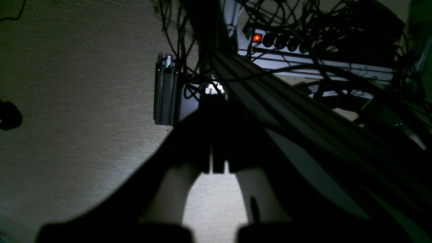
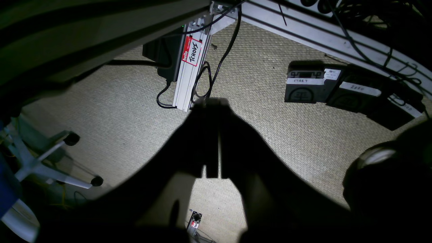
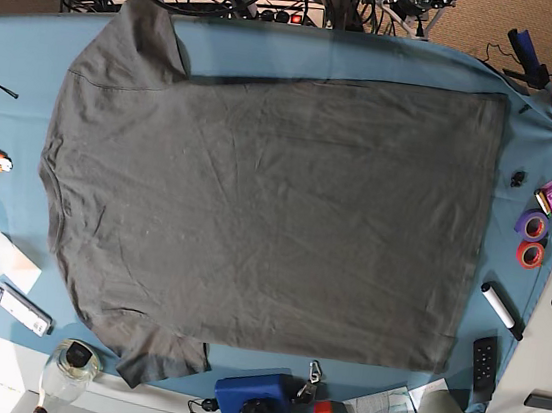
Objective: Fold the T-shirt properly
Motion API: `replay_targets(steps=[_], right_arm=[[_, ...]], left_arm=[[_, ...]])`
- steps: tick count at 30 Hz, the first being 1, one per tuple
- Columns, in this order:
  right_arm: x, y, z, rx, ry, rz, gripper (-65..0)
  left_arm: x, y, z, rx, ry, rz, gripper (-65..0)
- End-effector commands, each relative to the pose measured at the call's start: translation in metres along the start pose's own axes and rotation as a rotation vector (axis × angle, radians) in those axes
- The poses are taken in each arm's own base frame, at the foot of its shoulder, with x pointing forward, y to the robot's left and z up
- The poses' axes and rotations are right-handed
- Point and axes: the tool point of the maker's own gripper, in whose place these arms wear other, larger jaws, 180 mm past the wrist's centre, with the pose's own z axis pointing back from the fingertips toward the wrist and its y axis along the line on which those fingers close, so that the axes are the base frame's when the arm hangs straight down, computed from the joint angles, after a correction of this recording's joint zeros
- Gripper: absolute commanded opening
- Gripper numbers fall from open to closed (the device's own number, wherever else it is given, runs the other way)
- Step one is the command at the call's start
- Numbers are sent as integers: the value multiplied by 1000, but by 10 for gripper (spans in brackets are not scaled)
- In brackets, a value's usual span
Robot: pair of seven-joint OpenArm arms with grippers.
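Fingers (image 1: 217,168) (image 2: 212,172) of both arms clenched empty over carpet, apart from the T-shirt (image 3: 266,205) spread on the table.

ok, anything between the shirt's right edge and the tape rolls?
Base view: only bare blue table cloth between the T-shirt edge and the purple and red tape rolls.

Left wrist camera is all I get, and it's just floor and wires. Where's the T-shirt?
Observer: The T-shirt lies spread flat on the blue table cloth.
Operator: Is it folded yet?
Observer: No, both sleeves stick out and no fold is made.
Operator: What's the other arm doing?
Observer: The right gripper is shut and holds nothing. It hangs over carpet, near some labelled black boxes.
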Motion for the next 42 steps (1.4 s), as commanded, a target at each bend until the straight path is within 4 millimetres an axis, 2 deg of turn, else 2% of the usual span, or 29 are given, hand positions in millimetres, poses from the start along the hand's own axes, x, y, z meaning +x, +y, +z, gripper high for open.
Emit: replay_targets(steps=[1, 24, 27, 31, 34, 38, 42], right_arm=[[-1, -1, 1, 6, 1, -4, -637], [-1, -1, 1, 6, 1, -4, -637], [-3, -6, 2, -2, 4, -3, -637], [-13, -23, 8, -29, 23, -2, -637], [-21, -39, 14, -50, 36, -43, -637], [-33, -58, 23, -69, 60, -135, -637], [-53, -71, 35, -87, 99, -149, -637]], left_arm=[[3, -1, 0, -6, -15, -3, -650], [3, 0, 0, -5, -16, -3, -650], [-1, 2, 1, -1, -11, -3, -650], [-12, 19, 7, 24, 6, -9, -650], [-20, 39, 13, 55, 17, -20, -650], [-32, 66, 26, 98, 24, -40, -650], [-48, 87, 44, 133, 23, -61, -650]])
